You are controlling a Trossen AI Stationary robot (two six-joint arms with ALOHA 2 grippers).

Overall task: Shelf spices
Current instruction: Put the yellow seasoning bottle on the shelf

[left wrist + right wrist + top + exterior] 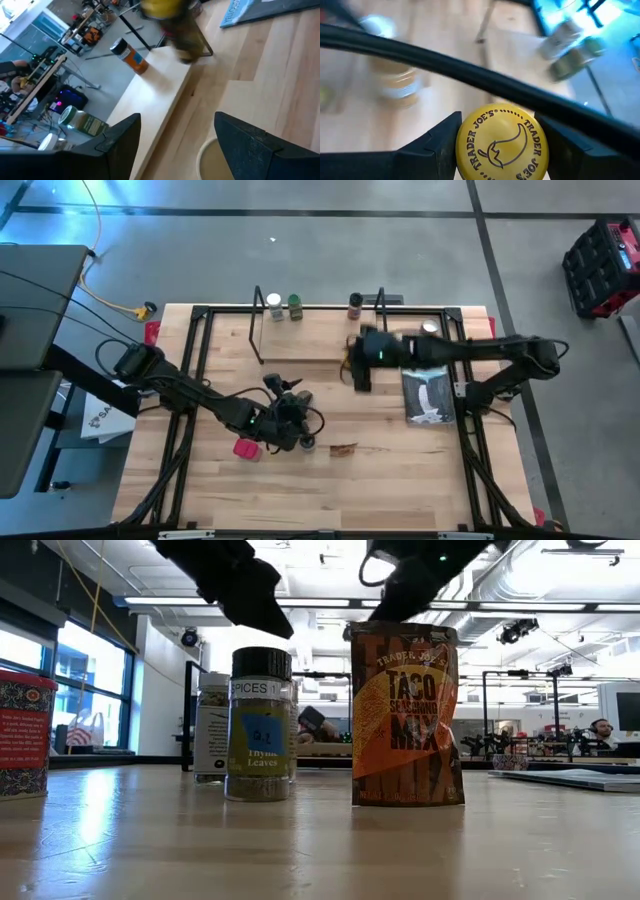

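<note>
The shelf (305,340) is a light board with black wire uprights at the table's far side. On it stand a white jar (274,305), a green jar (295,307) and a dark-lidded orange jar (355,305). My right gripper (357,375) hovers at the board's near right end, shut on a yellow-lidded jar (502,145). My left gripper (298,425) is open over the table's middle, its fingers on either side of a pale round lid (207,157). A thyme jar (258,730), a taco seasoning packet (405,715) and a red box (245,448) stand on the table. My right gripper pinches the yellow-lidded jar between its two fingers at the lid's rim (462,145), coming from above. The jar hangs tilted between the fingers. It is in the air, clear of the board.
A flat book (428,395) lies on the table's right side, with a small silver tin (430,328) beyond it. A black wire (470,75) crosses the right wrist view just beyond the held jar. Bare tabletop stretches along the near edge.
</note>
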